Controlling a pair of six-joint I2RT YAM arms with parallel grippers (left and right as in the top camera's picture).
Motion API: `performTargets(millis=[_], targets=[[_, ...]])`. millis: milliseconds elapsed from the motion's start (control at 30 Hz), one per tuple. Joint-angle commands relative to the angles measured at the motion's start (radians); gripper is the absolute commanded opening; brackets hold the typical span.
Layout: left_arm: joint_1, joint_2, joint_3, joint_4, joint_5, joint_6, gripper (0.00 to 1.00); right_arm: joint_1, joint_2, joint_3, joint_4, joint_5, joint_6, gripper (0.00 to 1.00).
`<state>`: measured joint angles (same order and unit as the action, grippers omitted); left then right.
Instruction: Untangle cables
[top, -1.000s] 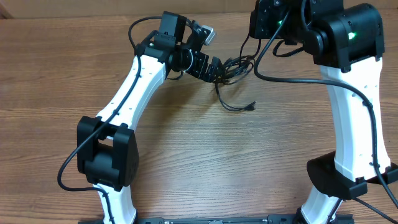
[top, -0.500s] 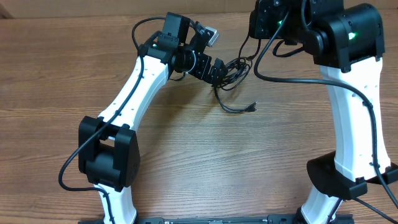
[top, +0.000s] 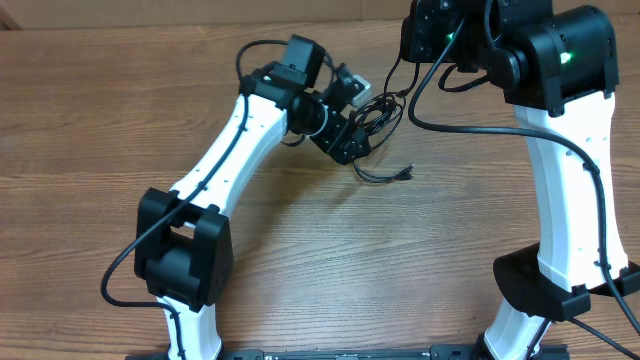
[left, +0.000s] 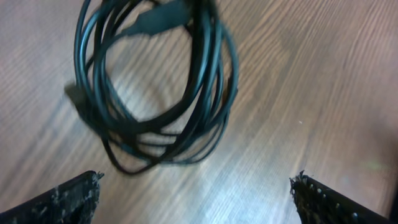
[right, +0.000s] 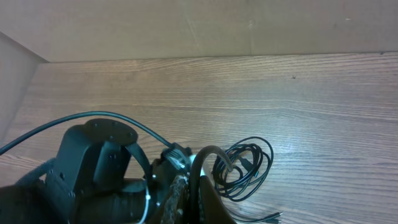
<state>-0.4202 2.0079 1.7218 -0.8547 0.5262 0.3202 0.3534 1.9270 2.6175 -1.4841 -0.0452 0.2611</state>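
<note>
The left fingers (left: 62, 199) are held spread wide just above the coiled cables (left: 214, 74), with nothing gripped. The coil is seen hanging above the wooden surface (left: 311, 93) (a loose strand trails off it). The right fingers (right: 180, 190) are pressed shut on the cable.

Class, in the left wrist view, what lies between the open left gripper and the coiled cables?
Only bare wooden table shows between the left gripper and the cables in that view.
</note>
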Motion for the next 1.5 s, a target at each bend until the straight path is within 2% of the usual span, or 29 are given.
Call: performTargets(millis=[0,233,267,367,467,633,767,933,1200,1233,1267,1300,1333,1367,1467], targets=[[-0.012,0.028,0.001,0.051,-0.043,0.051,0.99,0.0,-0.035,0.027,0.007,-0.002,0.001,0.04],[-0.014,0.142,0.001,0.109,-0.042,0.055,0.98,0.0,-0.034,0.027,-0.029,-0.002,-0.003,0.04],[-0.015,0.148,0.001,0.116,-0.042,0.054,0.87,0.0,-0.035,0.027,-0.034,-0.002,-0.005,0.04],[-0.014,0.15,0.004,0.139,-0.037,0.035,0.26,0.0,-0.035,0.027,-0.044,-0.002,-0.007,0.04],[-0.014,0.15,0.014,0.166,-0.036,-0.027,0.04,0.0,-0.035,0.027,-0.048,-0.002,-0.008,0.04],[-0.014,0.149,0.066,0.204,-0.013,-0.137,0.04,0.0,-0.035,0.027,-0.049,-0.001,-0.031,0.04],[-0.007,0.136,0.162,0.193,0.002,-0.142,0.1,-0.002,-0.035,0.027,-0.049,0.0,-0.034,0.04],[0.008,0.124,0.32,0.147,-0.006,-0.142,0.04,-0.002,-0.035,0.027,-0.05,0.085,-0.033,0.04],[0.04,0.124,0.468,0.046,-0.006,-0.141,0.05,-0.002,-0.035,0.027,-0.051,0.18,-0.032,0.04],[0.041,0.124,0.47,0.037,-0.006,-0.141,0.13,-0.002,-0.035,0.027,-0.051,0.18,-0.032,0.04],[0.042,0.124,0.47,0.013,-0.005,-0.132,0.44,-0.002,-0.035,0.027,-0.05,0.18,-0.032,0.04],[0.042,0.124,0.47,-0.007,-0.002,-0.117,0.7,-0.003,-0.035,0.027,-0.048,0.181,-0.032,0.04],[0.042,0.124,0.469,-0.04,-0.001,-0.093,0.91,-0.003,-0.035,0.027,-0.046,0.183,-0.032,0.04],[0.04,0.124,0.469,-0.077,-0.002,-0.068,1.0,-0.003,-0.035,0.027,-0.043,0.188,-0.033,0.04],[0.037,0.124,0.468,-0.227,-0.003,0.01,1.0,-0.005,-0.035,0.027,-0.032,0.195,-0.033,0.04]])
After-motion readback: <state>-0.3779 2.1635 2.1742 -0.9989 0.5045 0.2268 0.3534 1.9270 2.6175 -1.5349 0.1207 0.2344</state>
